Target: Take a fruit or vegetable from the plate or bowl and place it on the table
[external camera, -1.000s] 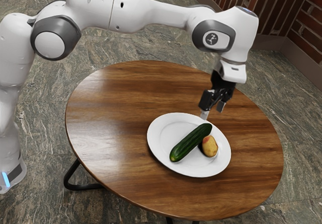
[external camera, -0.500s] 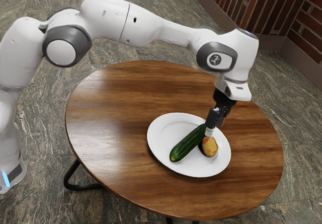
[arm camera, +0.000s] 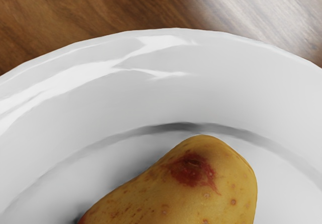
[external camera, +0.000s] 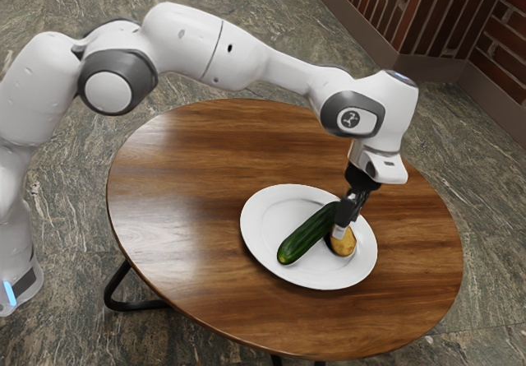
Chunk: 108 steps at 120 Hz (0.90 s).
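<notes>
So the claw [external camera: 344,229] is right down at the potato [external camera: 343,245], which is sitting on the white plate [external camera: 260,228]. Can't tell from here if it's clenched or released, so no promises that it's got a grip. Looks like the spud is the pick.

Should be an easy one imo: firm, middling weight, not gonna squish. The skin looks smooth though, and it's rounded, so it might roll or squirt out if pinched near an end. I'd grab it across the narrow way, around the fat middle, low down.

Main nuisance is the cucumber [external camera: 302,239] lying right beside it, so there's not much room on that side. The plate's raised rim needs clearing too, so lift straight up first, then set it down on the wooden table [external camera: 181,185].
</notes>
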Motion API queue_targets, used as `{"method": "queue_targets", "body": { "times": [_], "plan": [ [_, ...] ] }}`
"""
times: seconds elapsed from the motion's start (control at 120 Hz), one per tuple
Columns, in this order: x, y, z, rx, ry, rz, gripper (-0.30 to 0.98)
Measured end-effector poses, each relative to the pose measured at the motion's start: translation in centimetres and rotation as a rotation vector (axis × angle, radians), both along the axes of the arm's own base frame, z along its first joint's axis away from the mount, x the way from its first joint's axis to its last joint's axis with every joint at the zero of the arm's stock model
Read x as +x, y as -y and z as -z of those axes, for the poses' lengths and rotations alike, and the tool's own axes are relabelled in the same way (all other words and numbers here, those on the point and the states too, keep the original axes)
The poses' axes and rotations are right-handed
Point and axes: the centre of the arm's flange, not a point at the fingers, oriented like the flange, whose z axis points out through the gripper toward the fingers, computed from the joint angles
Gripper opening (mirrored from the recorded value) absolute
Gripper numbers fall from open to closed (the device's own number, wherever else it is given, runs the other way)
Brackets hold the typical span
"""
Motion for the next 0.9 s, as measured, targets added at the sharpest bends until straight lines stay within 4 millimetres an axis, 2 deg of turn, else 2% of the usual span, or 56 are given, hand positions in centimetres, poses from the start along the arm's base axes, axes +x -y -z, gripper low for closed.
{"method": "queue_targets", "body": {
  "times": [0.142,0.308,0.475,0.525,0.592,0.625,0.733,0.9],
  "plan": [
    [0.0,0.0,1.5,0.001,-0.009,-0.013,0.69],
    [0.1,0.0,2.1,0.000,-0.004,-0.025,0.68],
    [0.3,0.0,2.6,-0.001,-0.003,-0.034,0.58],
    [0.4,-0.1,2.9,0.001,-0.005,-0.038,0.65],
    [0.5,-0.1,2.9,-0.001,-0.004,-0.040,0.90],
    [0.5,-0.1,3.0,-0.003,-0.005,-0.041,0.97],
    [0.5,-0.1,2.9,-0.008,-0.005,-0.041,0.94],
    [0.5,-0.2,2.6,-0.006,-0.001,-0.045,0.78]
  ]
}}
